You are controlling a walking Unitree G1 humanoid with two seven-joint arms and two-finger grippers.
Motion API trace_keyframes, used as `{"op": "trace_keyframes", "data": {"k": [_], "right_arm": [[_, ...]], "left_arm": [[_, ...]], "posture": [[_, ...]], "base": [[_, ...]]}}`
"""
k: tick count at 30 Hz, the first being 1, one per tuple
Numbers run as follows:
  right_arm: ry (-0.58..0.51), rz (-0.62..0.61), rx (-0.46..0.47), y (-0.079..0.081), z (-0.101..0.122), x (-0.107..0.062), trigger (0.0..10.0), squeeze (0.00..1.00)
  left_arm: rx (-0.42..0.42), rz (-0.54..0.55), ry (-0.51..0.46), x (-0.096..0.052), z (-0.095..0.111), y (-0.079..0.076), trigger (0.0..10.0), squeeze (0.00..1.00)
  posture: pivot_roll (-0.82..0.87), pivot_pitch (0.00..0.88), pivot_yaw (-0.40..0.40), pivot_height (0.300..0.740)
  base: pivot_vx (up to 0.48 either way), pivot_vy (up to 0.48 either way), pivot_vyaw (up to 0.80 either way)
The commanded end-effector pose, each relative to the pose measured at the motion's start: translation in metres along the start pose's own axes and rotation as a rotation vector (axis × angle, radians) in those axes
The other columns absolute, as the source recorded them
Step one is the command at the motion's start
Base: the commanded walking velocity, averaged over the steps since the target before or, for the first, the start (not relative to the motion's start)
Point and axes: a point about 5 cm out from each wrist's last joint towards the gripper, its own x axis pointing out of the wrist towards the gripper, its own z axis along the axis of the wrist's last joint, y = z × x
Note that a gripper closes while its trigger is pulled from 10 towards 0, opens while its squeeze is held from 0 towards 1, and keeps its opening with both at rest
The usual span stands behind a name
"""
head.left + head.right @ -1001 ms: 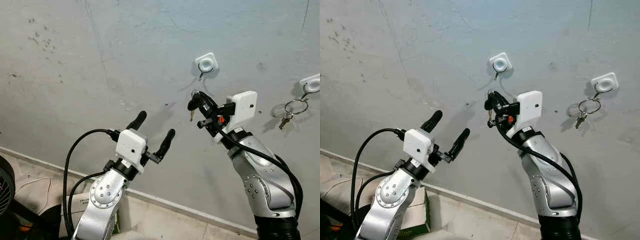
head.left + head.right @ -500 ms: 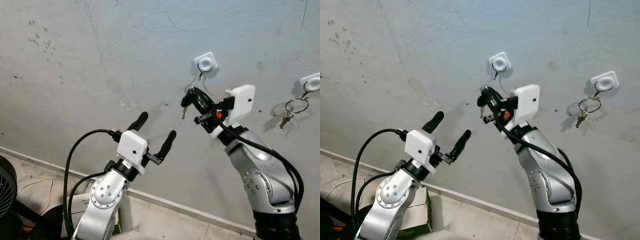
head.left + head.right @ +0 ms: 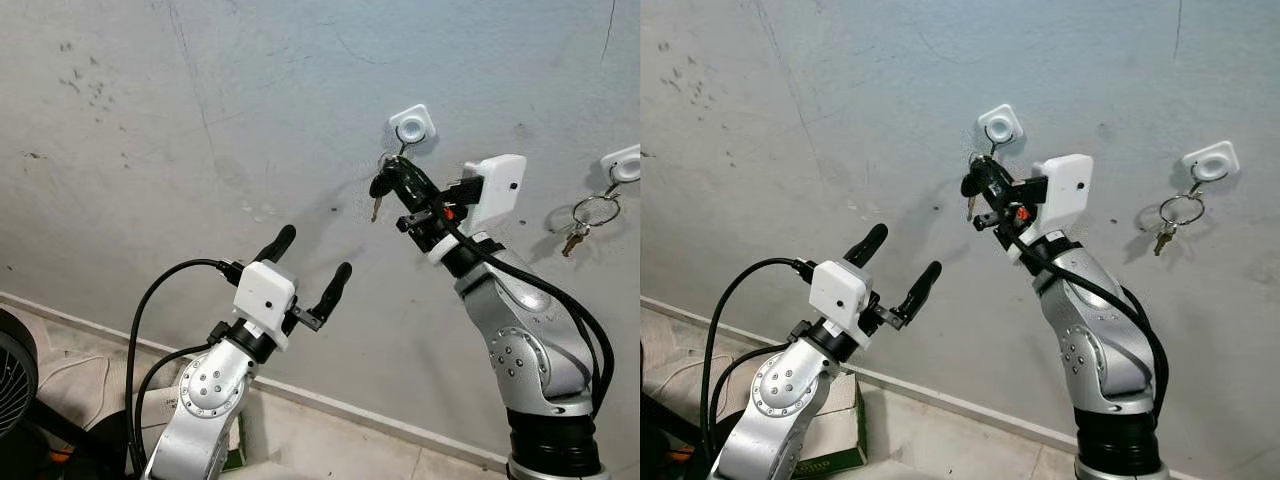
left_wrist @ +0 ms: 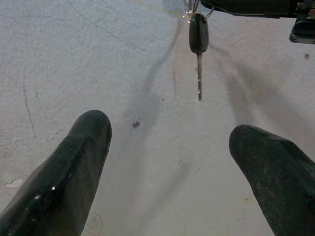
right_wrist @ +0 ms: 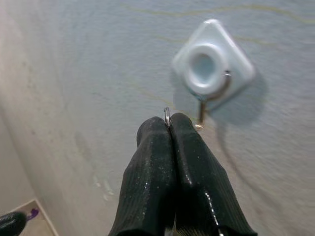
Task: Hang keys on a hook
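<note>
The right gripper [image 3: 392, 182] is clamped on the ring of the keys [image 3: 378, 193], held just below and left of the white wall hook [image 3: 411, 128]; the key hangs straight down; the left gripper [image 3: 305, 265], fingers spread apart, waits farther off, lower left.

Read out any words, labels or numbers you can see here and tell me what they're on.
No text can be read in these pictures.
Box on the floor: faint print on its side, too small and blurred to read.
White hook plates on the wall, white camera housing on the right wrist: no markings visible.
</note>
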Motion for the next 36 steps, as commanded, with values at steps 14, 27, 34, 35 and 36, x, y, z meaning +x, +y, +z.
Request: {"op": "trace_keyframes", "data": {"k": [14, 27, 34, 35, 36], "right_arm": [[0.006, -0.044, 0.04, -0.004, -0.007, 0.0, 10.0, 0.0], [0.021, -0.081, 0.064, -0.003, -0.014, 0.001, 10.0, 0.0], [0.022, -0.035, 0.089, 0.001, -0.012, 0.001, 10.0, 0.0], [0.024, -0.021, 0.094, 0.001, -0.012, 0.001, 10.0, 0.0], [0.028, -0.003, 0.101, 0.002, -0.012, -0.001, 10.0, 0.0]], "left_arm": [[0.01, -0.023, 0.009, -0.001, 0.002, -0.002, 10.0, 0.0], [0.009, -0.028, 0.012, -0.001, 0.002, -0.003, 10.0, 0.0], [0.012, -0.027, 0.013, 0.0, 0.001, -0.003, 10.0, 0.0], [0.012, -0.026, 0.013, 0.0, 0.001, -0.003, 10.0, 0.0], [0.012, -0.026, 0.013, 0.0, 0.001, -0.003, 10.0, 0.0]], "posture": [[0.04, 0.0, 0.052, 0.74], [0.04, 0.0, 0.052, 0.74], [0.04, 0.0, 0.051, 0.74], [0.04, 0.0, 0.051, 0.74], [0.04, 0.0, 0.049, 0.74]], "base": [[0.0, 0.0, 0.0], [0.0, 0.0, 0.0], [0.0, 0.0, 0.0], [0.0, 0.0, 0.0], [0.0, 0.0, 0.0]]}}
